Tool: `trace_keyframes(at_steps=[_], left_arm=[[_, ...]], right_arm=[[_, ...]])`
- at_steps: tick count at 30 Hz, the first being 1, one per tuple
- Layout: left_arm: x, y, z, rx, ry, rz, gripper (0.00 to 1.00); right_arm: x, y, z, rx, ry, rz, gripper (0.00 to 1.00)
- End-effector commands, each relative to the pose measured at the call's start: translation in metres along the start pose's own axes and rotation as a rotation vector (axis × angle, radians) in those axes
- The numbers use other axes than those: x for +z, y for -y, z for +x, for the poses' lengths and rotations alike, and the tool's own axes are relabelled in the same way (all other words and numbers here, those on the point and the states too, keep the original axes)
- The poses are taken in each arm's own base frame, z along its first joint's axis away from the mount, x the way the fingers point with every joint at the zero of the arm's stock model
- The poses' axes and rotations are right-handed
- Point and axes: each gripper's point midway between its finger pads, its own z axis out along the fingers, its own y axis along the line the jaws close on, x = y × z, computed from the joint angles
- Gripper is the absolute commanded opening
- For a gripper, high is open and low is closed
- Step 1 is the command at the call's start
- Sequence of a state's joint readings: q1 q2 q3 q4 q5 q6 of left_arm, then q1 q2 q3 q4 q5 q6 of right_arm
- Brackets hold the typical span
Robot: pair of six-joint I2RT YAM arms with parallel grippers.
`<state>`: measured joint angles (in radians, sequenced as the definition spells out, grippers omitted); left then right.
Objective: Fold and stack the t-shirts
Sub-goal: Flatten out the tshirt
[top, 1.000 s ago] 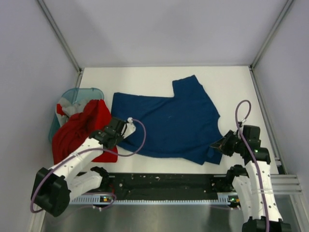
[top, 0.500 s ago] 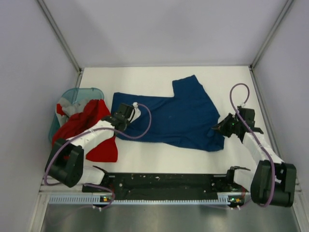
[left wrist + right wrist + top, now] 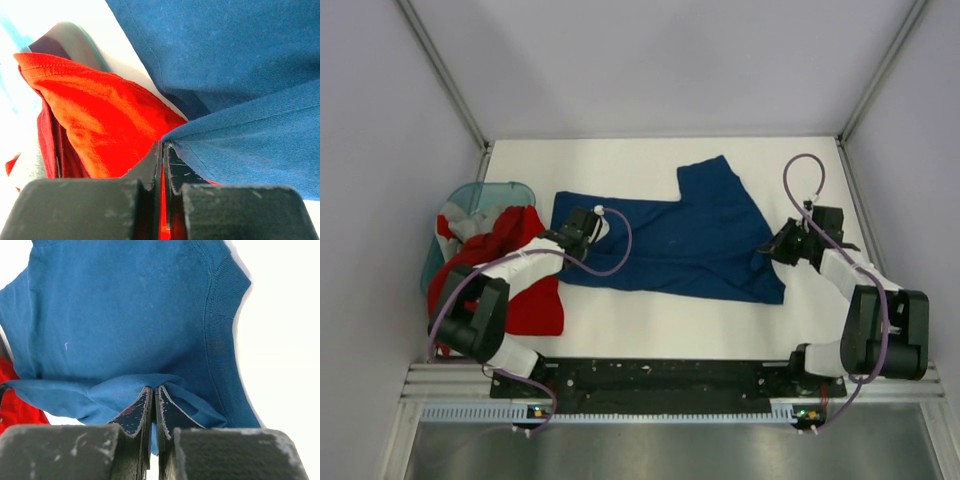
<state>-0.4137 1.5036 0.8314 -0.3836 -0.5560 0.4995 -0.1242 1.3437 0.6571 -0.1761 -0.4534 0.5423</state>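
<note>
The dark navy-blue t-shirt (image 3: 680, 235) lies spread in the middle of the table, its near part doubled back over itself. My left gripper (image 3: 582, 228) is shut on the shirt's left near edge; in the left wrist view the fingertips (image 3: 163, 144) pinch a blue fold (image 3: 225, 65). At the shirt's right side my right gripper (image 3: 775, 245) is shut on a pinched fold (image 3: 153, 388) of the blue cloth (image 3: 125, 315). A bright red t-shirt (image 3: 510, 275) hangs out of the basket onto the table. A grey-white one (image 3: 455, 222) shows inside the basket.
The translucent teal basket (image 3: 485, 192) stands at the table's left edge. Aluminium frame posts (image 3: 860, 100) and white walls close in the back and sides. The black base rail (image 3: 660, 375) runs along the near edge. Red cloth (image 3: 100, 120) lies just left of my left fingers.
Both grippers have moved away from the near edge toward the far side, carrying the blue shirt's near hem with them. The shirt's near part now lies folded over.
</note>
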Motion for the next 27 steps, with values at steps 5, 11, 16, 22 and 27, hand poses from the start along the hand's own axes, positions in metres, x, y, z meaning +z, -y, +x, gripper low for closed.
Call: trace_keyframes(at_steps=[5,11,16,22,27], left_arm=[[0.001,-0.010,-0.011,-0.032,0.019,-0.033,0.00],[0.004,-0.012,-0.016,-0.012,0.016,-0.037,0.00],[0.007,-0.016,-0.026,-0.007,0.020,-0.035,0.00],[0.011,-0.011,-0.030,0.003,0.020,-0.012,0.00],[-0.004,-0.019,-0.046,-0.005,0.067,-0.004,0.00]], right_arm=[[0.012,-0.018,-0.029,-0.122,0.034,-0.040,0.00],[0.023,-0.007,-0.041,-0.122,0.038,0.030,0.00],[0.038,-0.008,-0.059,-0.126,0.027,0.046,0.00],[0.050,0.010,-0.062,-0.121,-0.010,0.128,0.00],[0.037,0.007,-0.080,-0.151,0.036,0.169,0.00]])
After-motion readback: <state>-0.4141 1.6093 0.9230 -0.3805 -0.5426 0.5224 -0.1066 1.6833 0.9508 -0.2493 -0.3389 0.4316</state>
